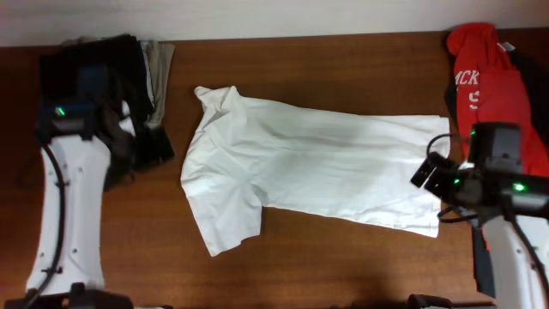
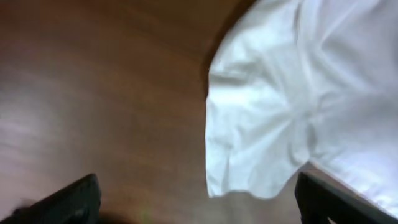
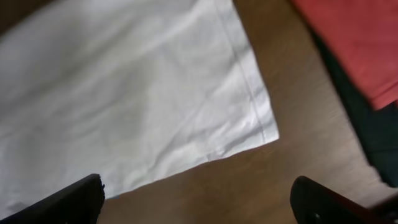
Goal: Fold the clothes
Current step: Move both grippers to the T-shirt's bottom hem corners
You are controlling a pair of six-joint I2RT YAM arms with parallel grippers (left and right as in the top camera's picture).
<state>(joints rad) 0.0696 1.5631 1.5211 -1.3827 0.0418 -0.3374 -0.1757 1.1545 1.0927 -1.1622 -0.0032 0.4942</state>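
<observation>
Overhead: white T-shirt point(image 1: 317, 167) lies flat on table point(image 1: 300, 275), long axis left–right, sleeves toward left gripper point(image 2: 199, 208), hem toward right gripper point(image 3: 199, 202). Both spread wide, empty; right arm nearer.

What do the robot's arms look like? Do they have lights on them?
The left arm and the right arm are smooth white tubes with chunky black ends. Each has a tiny green light. A thin black cable runs along the left one. Their fingers are black.
</observation>
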